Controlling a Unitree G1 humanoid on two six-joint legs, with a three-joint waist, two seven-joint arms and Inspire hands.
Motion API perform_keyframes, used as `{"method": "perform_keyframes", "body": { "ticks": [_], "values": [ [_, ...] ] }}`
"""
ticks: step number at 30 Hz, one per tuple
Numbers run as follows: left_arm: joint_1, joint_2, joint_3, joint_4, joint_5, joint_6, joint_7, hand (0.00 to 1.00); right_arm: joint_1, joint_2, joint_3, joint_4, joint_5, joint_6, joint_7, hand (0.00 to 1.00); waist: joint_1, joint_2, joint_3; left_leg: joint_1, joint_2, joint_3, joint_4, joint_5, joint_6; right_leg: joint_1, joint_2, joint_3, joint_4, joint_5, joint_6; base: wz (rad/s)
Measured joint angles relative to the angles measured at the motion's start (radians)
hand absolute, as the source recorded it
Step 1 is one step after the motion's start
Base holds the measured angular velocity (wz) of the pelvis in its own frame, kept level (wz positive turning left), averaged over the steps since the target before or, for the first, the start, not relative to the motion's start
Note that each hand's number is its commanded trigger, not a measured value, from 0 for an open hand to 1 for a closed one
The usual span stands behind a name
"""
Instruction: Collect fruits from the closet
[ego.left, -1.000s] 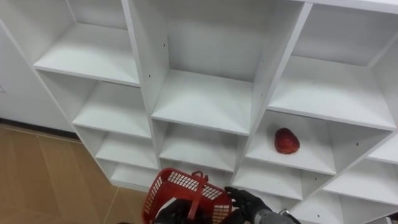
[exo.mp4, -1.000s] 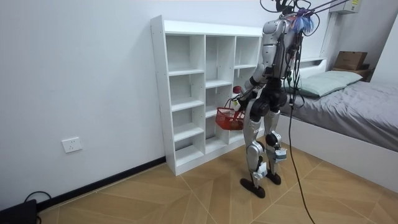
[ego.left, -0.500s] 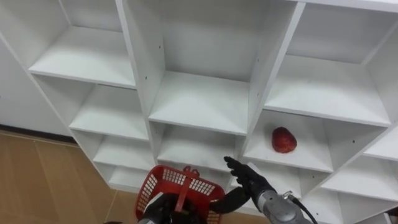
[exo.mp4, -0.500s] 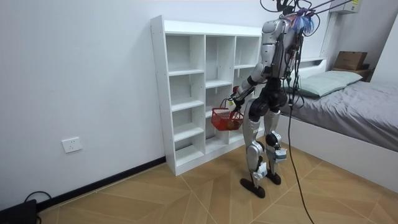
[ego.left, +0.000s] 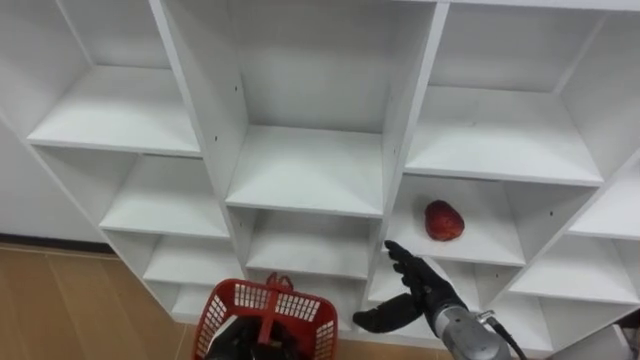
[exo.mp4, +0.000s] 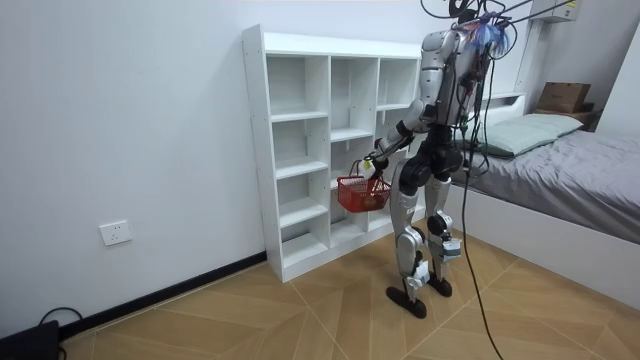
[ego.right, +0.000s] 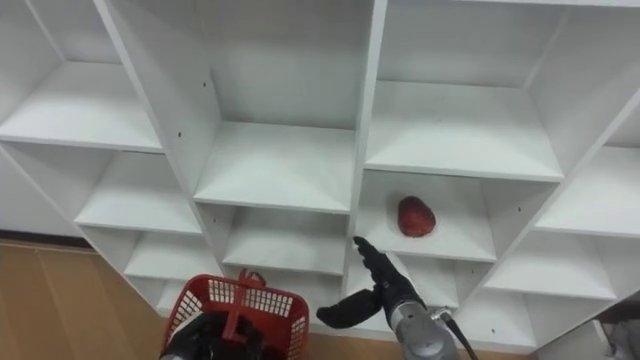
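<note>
A red fruit lies on a shelf in the right column of the white closet. My right hand is open, fingers stretched up and forward. It hovers below and left of the fruit, in front of the shelf's edge, without touching it. A red plastic basket hangs low in front of the bottom shelves. My left hand is shut on its handle from below the view's edge. In the room view I stand facing the closet with the basket held before me.
The closet's other compartments hold nothing. Upright dividers separate the columns. Wooden floor shows at the lower left. In the room view a bed stands behind me at the room view's right.
My right hand has risen toward the shelf with the fruit, its fingers still spread. The basket sits further left and lower as the view shifted.
</note>
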Motion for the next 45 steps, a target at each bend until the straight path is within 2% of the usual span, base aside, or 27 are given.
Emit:
{"method": "perform_keyframes", "body": {
  "ticks": [7,11,18,28,40,43,45],
  "values": [
    [0.046,-0.003,0.062,0.0,0.006,0.0,-0.001,1.0,0.046,-0.015,-0.032,-0.063,-0.002,0.0,-0.011,0.0,-0.005,0.005,-0.0011,0.013,0.009,0.017,-0.014,0.0,0.0,0.001,0.004,0.01,0.0,0.0,0.0,-0.08],
    [0.069,-0.006,0.103,0.0,0.003,0.0,-0.002,1.0,0.069,-0.016,-0.087,-0.127,-0.057,-0.011,-0.027,0.0,-0.021,0.005,-0.0019,0.015,0.01,0.025,-0.014,0.0,0.0,-0.001,0.004,0.016,-0.001,0.0,0.0,-0.04],
    [0.071,-0.011,0.151,0.015,0.001,-0.008,-0.007,1.0,0.08,-0.017,-0.139,-0.174,-0.132,-0.019,-0.049,0.0,-0.026,0.004,-0.0023,0.03,0.012,0.046,-0.027,0.0,0.0,-0.005,0.006,0.044,0.001,0.0,0.0,-0.1],
    [0.071,-0.011,0.168,0.106,-0.004,-0.016,-0.002,1.0,0.102,-0.019,-0.165,-0.247,-0.156,-0.019,-0.086,0.0,-0.031,-0.002,-0.0056,0.033,0.013,0.066,-0.033,-0.001,0.001,-0.021,0.008,0.068,0.004,0.0,0.0,-0.07],
    [0.073,-0.011,0.184,0.202,-0.005,-0.031,0.015,1.0,0.099,-0.02,-0.228,-0.277,-0.164,-0.019,-0.129,0.0,-0.029,-0.004,-0.004,0.037,0.017,0.074,-0.033,-0.001,0.001,-0.039,0.011,0.077,0.019,0.0,0.0,-0.03],
    [0.073,-0.01,0.185,0.217,-0.005,-0.034,0.021,1.0,0.099,-0.02,-0.226,-0.277,-0.162,-0.019,-0.129,0.0,-0.027,-0.008,-0.0018,0.038,0.017,0.075,-0.034,-0.001,0.001,-0.04,0.011,0.078,0.018,0.0,-0.001,0.0],
    [0.072,-0.01,0.185,0.217,-0.004,-0.039,0.024,1.0,0.099,-0.019,-0.225,-0.277,-0.138,-0.019,-0.129,0.0,-0.021,-0.015,-0.0041,0.03,0.016,0.079,-0.034,-0.001,0.001,-0.048,0.011,0.081,0.019,0.0,0.0,-0.02]
  ]
}}
